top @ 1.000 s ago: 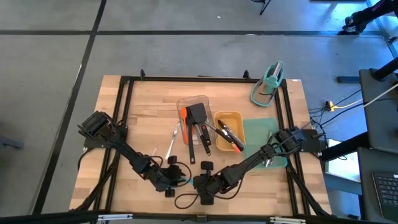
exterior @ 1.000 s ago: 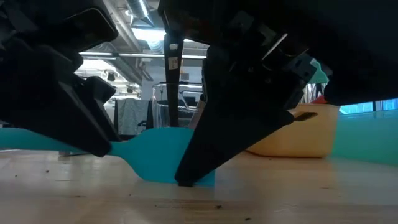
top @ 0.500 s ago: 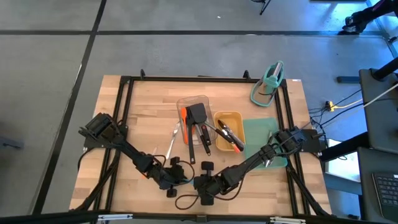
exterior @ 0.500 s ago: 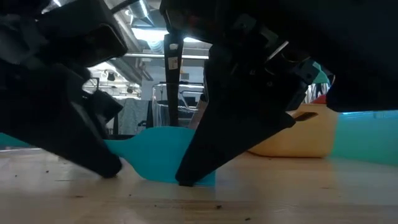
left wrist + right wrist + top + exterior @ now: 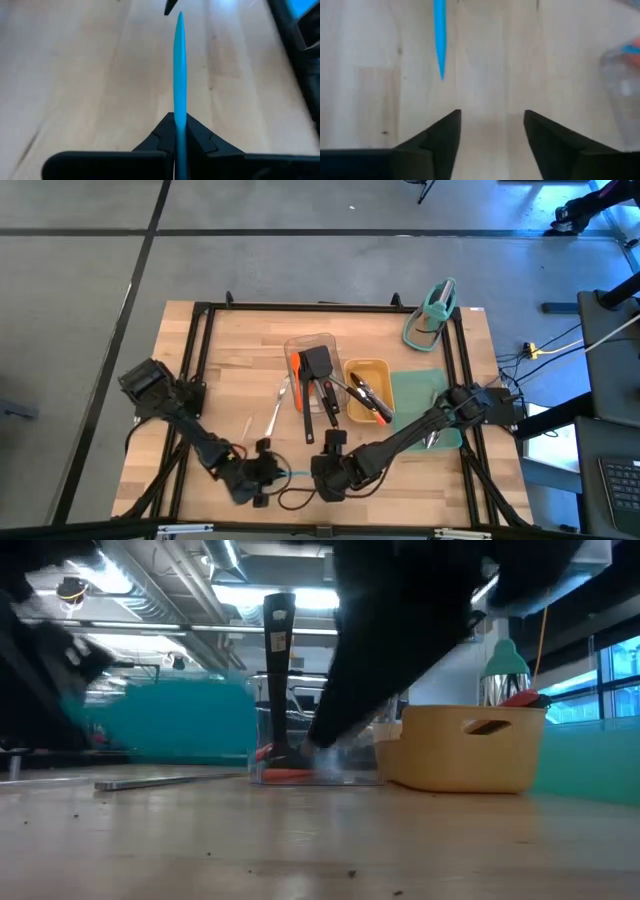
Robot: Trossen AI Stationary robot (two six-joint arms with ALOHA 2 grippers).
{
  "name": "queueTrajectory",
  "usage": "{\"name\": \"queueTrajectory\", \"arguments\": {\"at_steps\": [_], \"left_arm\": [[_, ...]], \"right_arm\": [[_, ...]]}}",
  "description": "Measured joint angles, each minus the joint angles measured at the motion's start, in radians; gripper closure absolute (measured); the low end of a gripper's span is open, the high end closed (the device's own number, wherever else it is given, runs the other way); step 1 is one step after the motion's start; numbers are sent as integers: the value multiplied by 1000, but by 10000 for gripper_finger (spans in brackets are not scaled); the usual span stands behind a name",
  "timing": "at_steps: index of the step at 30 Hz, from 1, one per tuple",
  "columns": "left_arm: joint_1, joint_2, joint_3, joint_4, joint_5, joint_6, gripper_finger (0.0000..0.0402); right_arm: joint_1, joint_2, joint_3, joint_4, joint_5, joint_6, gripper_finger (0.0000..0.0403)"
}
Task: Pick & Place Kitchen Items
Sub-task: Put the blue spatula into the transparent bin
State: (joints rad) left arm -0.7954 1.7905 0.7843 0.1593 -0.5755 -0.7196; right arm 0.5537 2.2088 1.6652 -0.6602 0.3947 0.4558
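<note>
A blue spatula hangs just above the wood near the table's front edge, with my left gripper shut on it. Its free end points toward my right gripper, which hovers open a little to the right with nothing between its fingers. In the right wrist view the spatula's tip lies ahead of the gripper and clear of it. The low view shows the blade as a blurred blue patch above the tabletop. My left gripper pinches the spatula between its two fingers at the end nearest the wrist. The fingers come from the table's left, slanting down, and lie along the spatula. It is lifted clear of the table, stands on edge and sticks straight out ahead of the fingers.
At mid-table a clear tray holds a black turner and an orange spatula. A yellow tray with tongs stands beside it, next to a teal mat. A teal-handled grater is at the far right. A steel fork lies left of the trays.
My left gripper has taken hold of the blue spatula and drawn it toward the table's left and near edges, lifting it off the wood. My right gripper, which stood on the blade, has let go and risen.
</note>
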Motion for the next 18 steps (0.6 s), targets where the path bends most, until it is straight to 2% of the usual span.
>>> {"name": "queueTrajectory", "arguments": {"at_steps": [5,10,13,15,18], "left_arm": [[-86,-96,1,6,-243,46,393],[-145,-200,1,17,-523,93,393],[-154,-245,1,41,-660,117,393],[-149,-277,1,53,-710,135,393],[-101,-345,1,55,-676,149,393]], "right_arm": [[5,-2,110,-171,10,-22,148],[16,-3,178,-219,-13,-92,143],[29,-6,216,-244,-71,-159,145],[42,-5,263,-311,-122,-209,146],[65,-6,327,-392,-155,-253,146]]}}
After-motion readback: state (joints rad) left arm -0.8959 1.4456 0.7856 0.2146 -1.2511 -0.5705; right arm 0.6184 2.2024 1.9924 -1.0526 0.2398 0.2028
